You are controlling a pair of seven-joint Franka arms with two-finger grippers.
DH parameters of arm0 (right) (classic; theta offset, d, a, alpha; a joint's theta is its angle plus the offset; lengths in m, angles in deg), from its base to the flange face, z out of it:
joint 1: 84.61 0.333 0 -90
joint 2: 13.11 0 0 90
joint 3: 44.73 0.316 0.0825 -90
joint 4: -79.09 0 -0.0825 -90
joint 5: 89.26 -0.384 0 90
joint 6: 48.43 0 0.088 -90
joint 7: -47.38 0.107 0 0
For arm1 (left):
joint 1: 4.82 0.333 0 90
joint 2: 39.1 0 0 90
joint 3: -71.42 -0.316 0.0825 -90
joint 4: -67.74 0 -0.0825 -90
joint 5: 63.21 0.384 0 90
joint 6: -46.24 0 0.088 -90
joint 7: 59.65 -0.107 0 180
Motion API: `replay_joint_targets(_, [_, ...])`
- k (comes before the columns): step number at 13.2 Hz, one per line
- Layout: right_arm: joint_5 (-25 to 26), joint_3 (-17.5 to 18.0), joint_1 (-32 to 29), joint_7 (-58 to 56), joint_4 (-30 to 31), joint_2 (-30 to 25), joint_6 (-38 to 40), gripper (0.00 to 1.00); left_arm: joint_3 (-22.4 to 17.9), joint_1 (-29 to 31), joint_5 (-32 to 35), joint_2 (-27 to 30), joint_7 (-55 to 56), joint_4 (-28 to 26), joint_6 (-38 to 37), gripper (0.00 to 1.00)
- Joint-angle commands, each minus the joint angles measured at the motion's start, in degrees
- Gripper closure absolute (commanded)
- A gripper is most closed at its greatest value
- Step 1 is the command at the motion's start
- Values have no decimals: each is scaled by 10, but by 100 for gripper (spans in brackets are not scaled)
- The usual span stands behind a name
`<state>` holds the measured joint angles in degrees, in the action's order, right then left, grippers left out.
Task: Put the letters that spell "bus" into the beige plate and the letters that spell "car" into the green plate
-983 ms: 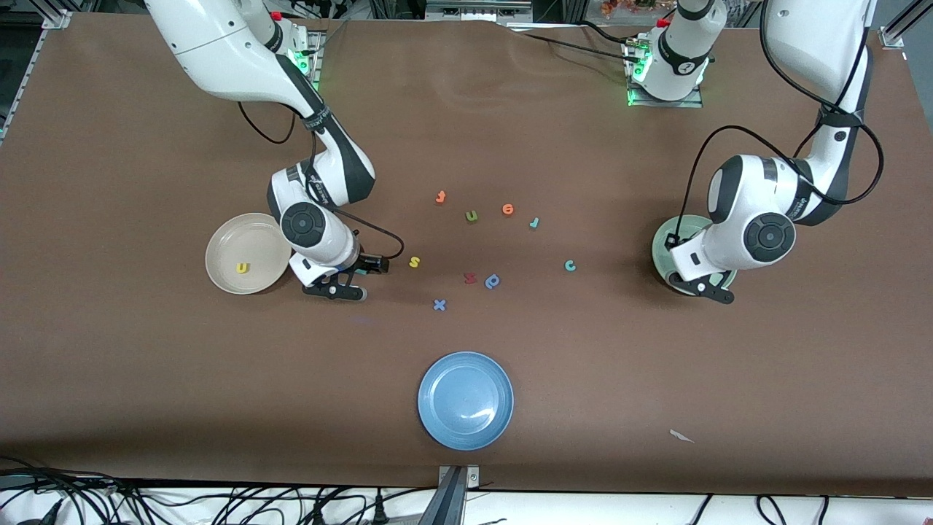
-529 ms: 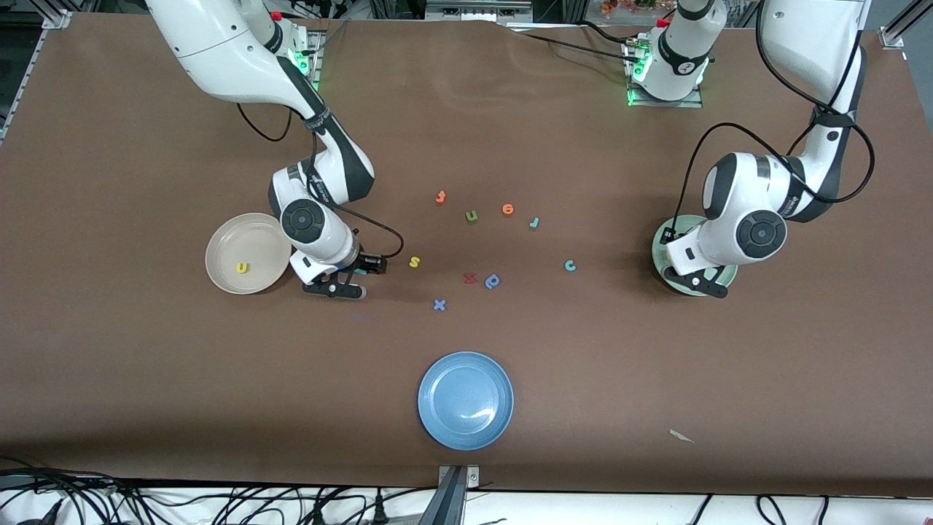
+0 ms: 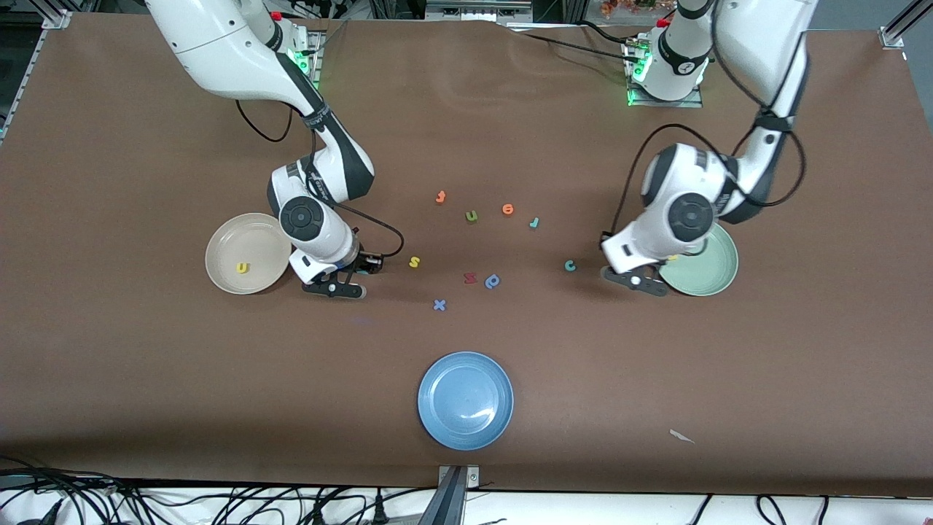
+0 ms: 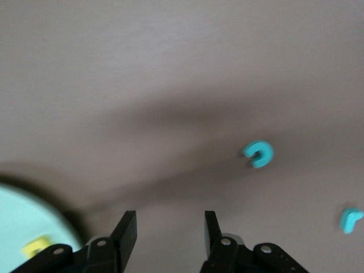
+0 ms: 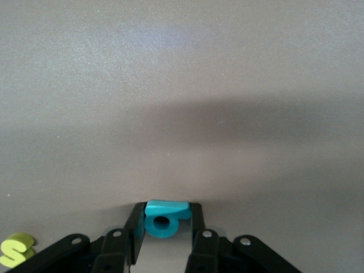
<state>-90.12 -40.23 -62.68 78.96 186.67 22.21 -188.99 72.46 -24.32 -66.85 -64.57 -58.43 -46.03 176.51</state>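
Observation:
My right gripper [image 3: 341, 281] [image 5: 166, 207] is down at the table beside the beige plate [image 3: 251, 237], shut on the teal "b" [image 5: 164, 223]. In that plate lies a yellow "u" [image 3: 242, 267]. The yellow "s" [image 3: 414, 262] [image 5: 16, 250] lies close by, toward the table's middle. My left gripper [image 3: 633, 277] [image 4: 169, 219] is open with nothing in it, low between the green plate [image 3: 707, 271] [image 4: 23, 219] and the teal "c" [image 3: 570, 266] [image 4: 259, 154]. A yellow "a" [image 3: 672, 257] [image 4: 37, 245] lies in the green plate. The teal "r" [image 3: 534, 222] [image 4: 351, 219] is farther from the front camera.
Loose letters lie mid-table: orange "t" [image 3: 440, 197], olive "u" [image 3: 471, 216], orange "e" [image 3: 508, 209], a red letter [image 3: 470, 277], blue "p" [image 3: 493, 281], blue "x" [image 3: 439, 305]. A blue plate [image 3: 465, 399] sits nearest the front camera. A paper scrap [image 3: 681, 436] lies toward the left arm's end.
My left gripper opened over the green plate, then swung off it toward the teal "c", uncovering the plate. My right gripper closed on the teal "b" and stayed in place.

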Motion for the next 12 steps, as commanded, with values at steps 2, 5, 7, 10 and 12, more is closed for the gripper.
replay_joint_targets(2, [4,-3,0,2,4,-8,2,72,7,-23,-14,-38,47,15,44,44])
replay_joint_targets(5, [6,-15,-1,-4,-11,-54,98,72,10,-33,-15,-51,82,15,60,44])
replay_joint_targets(7, [9,-39,-2,-45,-11,-89,158,72,11,-35,-18,-53,91,15,63,44])
replay_joint_targets(10, [9,-110,-3,-161,-4,-110,237,72,12,-47,-56,-58,98,15,74,44])
replay_joint_targets(12, [9,-158,-4,-241,2,-106,250,72,12,-52,-59,-61,98,15,75,44])
